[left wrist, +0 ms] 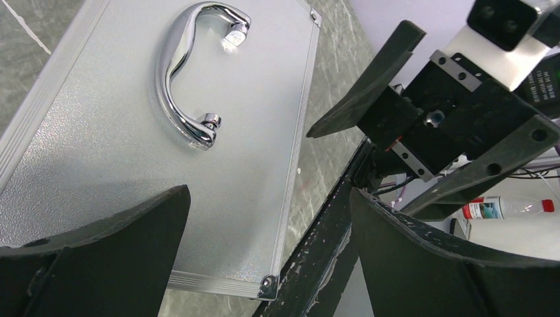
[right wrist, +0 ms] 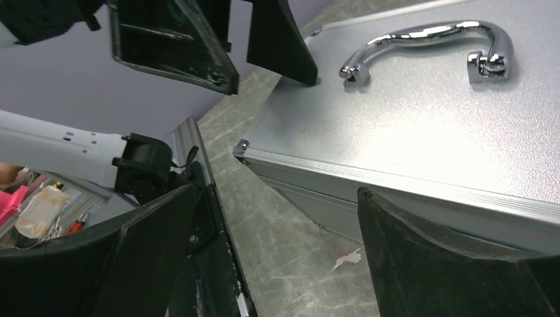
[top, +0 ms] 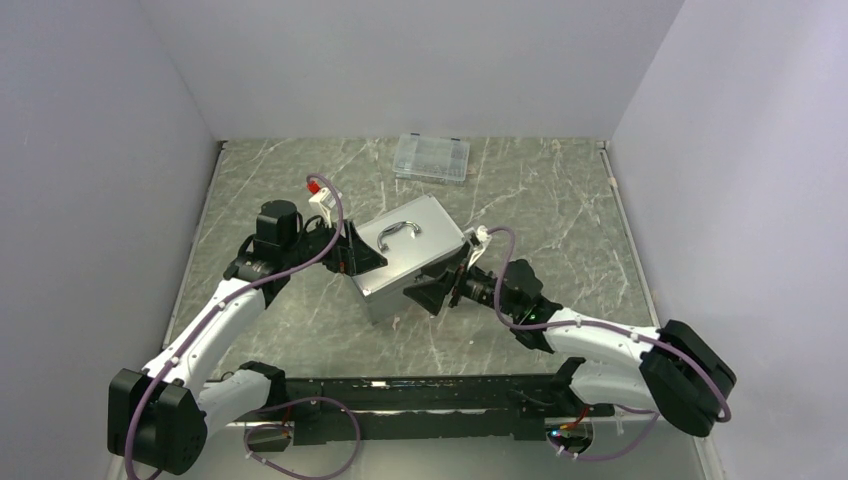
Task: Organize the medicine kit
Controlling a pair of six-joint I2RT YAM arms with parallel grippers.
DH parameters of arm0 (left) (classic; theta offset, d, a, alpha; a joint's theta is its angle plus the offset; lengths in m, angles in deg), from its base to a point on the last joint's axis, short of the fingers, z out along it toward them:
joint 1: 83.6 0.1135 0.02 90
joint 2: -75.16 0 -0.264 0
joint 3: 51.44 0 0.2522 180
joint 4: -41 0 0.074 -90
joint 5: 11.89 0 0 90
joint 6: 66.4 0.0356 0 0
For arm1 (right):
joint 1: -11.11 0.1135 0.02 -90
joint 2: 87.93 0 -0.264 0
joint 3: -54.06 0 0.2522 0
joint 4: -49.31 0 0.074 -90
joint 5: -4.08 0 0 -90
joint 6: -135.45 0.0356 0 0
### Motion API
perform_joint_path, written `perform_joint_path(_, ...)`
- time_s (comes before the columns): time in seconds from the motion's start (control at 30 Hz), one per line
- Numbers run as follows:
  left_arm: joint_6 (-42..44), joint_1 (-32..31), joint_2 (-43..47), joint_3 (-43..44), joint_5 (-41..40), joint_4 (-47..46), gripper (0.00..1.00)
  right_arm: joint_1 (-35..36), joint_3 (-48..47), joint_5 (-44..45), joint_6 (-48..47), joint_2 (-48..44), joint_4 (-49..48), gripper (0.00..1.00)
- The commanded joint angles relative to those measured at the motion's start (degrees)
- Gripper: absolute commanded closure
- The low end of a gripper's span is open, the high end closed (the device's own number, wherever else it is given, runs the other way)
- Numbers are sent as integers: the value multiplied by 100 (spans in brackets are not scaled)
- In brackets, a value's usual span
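Hands, two. Left hand [top: 362,255]: jaws spread wide, nothing held. Right hand [top: 432,295]: jaws likewise wide, nothing held. Worktop [top: 560,230]: grey, marbled, beneath both hands. Kit [top: 425,250]: grey metal box, lid shut, lying between the hands, one finger of the left over its lid. Case [top: 431,158]: clear plastic, beyond both hands, well apart. Handle [top: 400,233]: curved, silver, on the lid between the hands.

I see the medicine kit [top: 405,262], a grey metal box with pebbled panels and bright edging, sitting mid-table with its lid shut. It's turned diagonally, one corner towards me, its curved chrome handle [top: 400,235] on top.
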Motion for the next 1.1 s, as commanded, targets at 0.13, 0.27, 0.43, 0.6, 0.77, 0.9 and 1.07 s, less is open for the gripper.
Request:
perform_joint_path(0.13,60,-29,-32,-69,71,-17,1,7,287,194,-73,-573,213,5)
perform_joint_path(0.27,64,-34,-45,-45,58,1,1,8,448,153,105,-464,114,9)
perform_joint_path(0.43,65,-34,-54,-49,59,10,1,9,429,10,152,-168,41,39)
perform_joint_path(0.6,73,-35,-49,-45,53,18,1,3,350,88,130,58,43,83)
perform_joint_path(0.77,64,-34,-54,-65,58,1,1,7,311,591,103,142,122,100)
perform_joint_path(0.9,49,-34,-68,-60,66,-23,1,5,228,930,100,285,239,100)
perform_joint_path(1.07,16,-34,-98,-101,92,-89,1,9,260,1134,239,659,-108,100)
